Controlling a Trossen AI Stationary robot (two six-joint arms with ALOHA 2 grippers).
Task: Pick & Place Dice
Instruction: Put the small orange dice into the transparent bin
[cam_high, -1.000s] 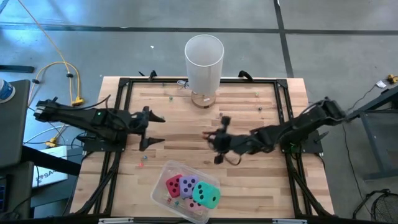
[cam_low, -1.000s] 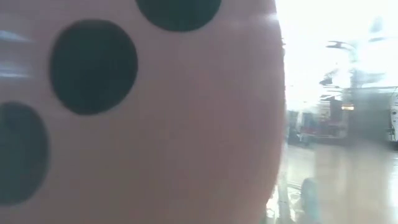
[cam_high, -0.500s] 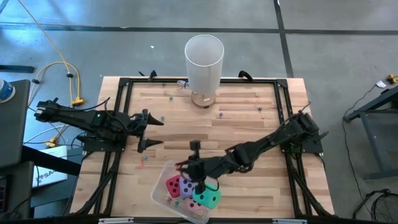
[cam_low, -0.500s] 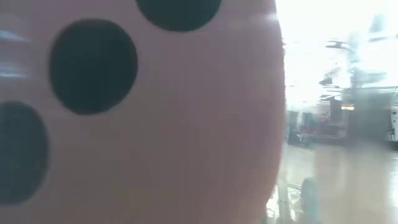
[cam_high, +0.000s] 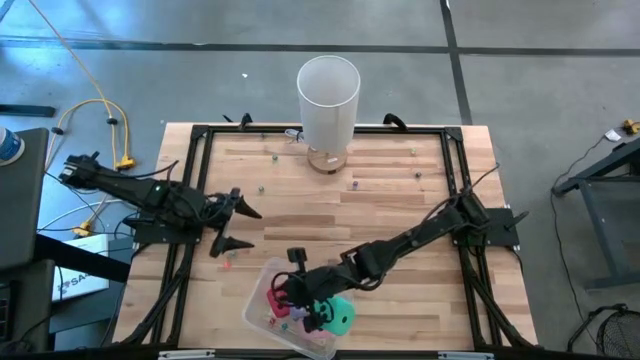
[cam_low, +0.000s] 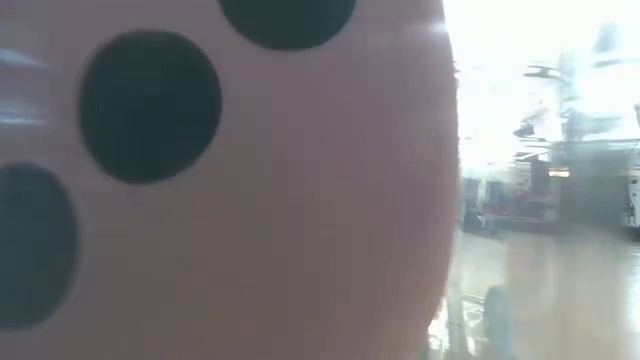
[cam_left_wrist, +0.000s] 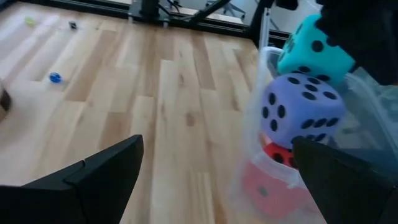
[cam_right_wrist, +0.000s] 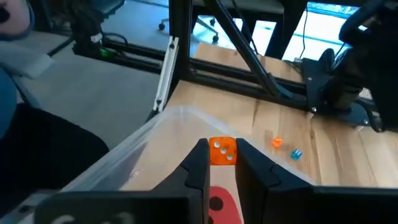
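**Right gripper over the tub, a small die pinched**

At the table's near edge, my right gripper (cam_high: 305, 300) hangs over the clear plastic tub (cam_high: 256, 295). Its fingers are drawn narrow on a small orange die (cam_right_wrist: 222, 151) held just above the tub's rim. The foam dice lie in that tub: the red die (cam_high: 276, 297) and the teal die (cam_high: 340, 315) show from above. My arm partly hides the others there.

I cannot tell whether the tub is where the dice start or where they end. If it is the goal, the foam dice look placed and this pinched die remains to drop.

My left wrist view adds what the high view lacks: the purple die (cam_left_wrist: 301, 112) stacked between teal above and red below. The low view shows only the pink die (cam_low: 230, 180), pressed against the lens.

Farther in, my left gripper (cam_high: 232, 225) waits with fingers spread wide, empty, above bare wood beside the tub. At the far edge stands a white cylinder (cam_high: 328, 100).
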